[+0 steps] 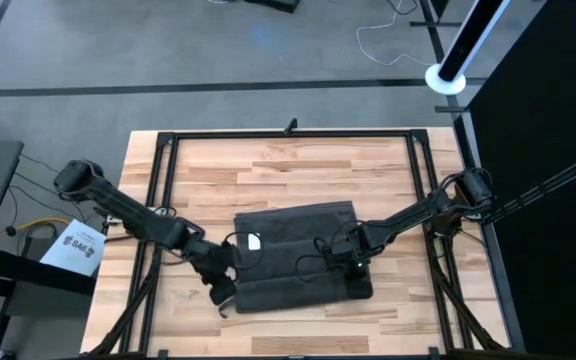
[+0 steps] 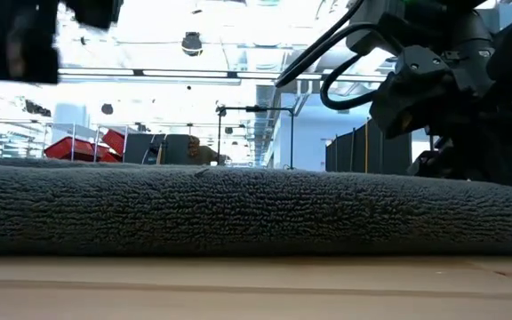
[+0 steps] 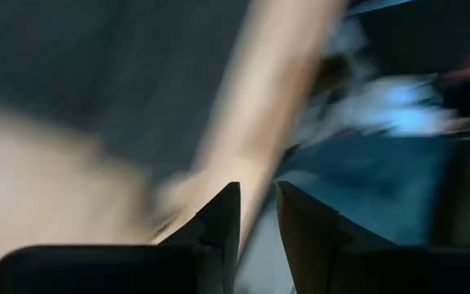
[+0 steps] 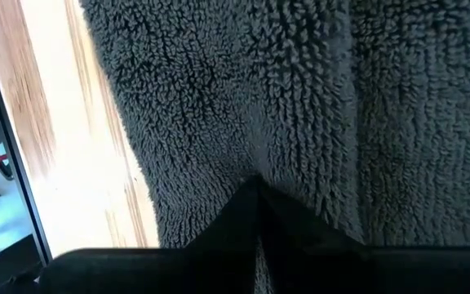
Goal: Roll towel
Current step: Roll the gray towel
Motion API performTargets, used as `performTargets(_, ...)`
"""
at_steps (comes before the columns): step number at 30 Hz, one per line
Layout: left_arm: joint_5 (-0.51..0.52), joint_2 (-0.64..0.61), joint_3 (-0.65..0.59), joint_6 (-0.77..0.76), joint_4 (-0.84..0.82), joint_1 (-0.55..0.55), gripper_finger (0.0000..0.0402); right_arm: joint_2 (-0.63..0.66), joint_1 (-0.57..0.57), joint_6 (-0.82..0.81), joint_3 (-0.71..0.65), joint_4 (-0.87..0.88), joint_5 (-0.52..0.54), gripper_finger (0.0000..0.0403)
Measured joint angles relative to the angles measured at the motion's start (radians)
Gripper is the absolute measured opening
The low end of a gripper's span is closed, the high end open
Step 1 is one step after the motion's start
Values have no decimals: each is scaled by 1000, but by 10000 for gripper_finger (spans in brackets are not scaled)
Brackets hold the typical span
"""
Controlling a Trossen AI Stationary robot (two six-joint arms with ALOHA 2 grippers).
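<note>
Wooden table (image 1: 288,165), light planks, dark frame around edge. Towel (image 1: 298,255), dark grey, folded flat at table centre, white label (image 1: 254,241) facing up near left end. Right gripper (image 1: 353,262) pressed down on towel's right part, fingers (image 4: 255,216) closed together. Left gripper (image 1: 223,290) at towel's left near corner, fingers (image 3: 219,224) narrowly apart, holding nothing visible.

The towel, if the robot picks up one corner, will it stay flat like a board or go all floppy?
Probably floppy: the towel lies in soft folds on the table, and the right wrist view shows loose, fuzzy loops. It likely won't slide easily, since the pile looks grippy. The right gripper rests on it; the left gripper is at its edge.
</note>
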State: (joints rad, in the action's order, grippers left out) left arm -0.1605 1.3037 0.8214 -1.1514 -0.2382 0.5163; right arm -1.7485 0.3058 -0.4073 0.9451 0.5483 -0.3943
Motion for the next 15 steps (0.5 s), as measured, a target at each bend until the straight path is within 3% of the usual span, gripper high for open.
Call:
performTargets(4,79,54,-1,42,54,21,68,0,0,-3,0,-3,1,0)
performTargets(15,75,356,-8,175,49,-37,68,9,1,-3,0,11,8,0)
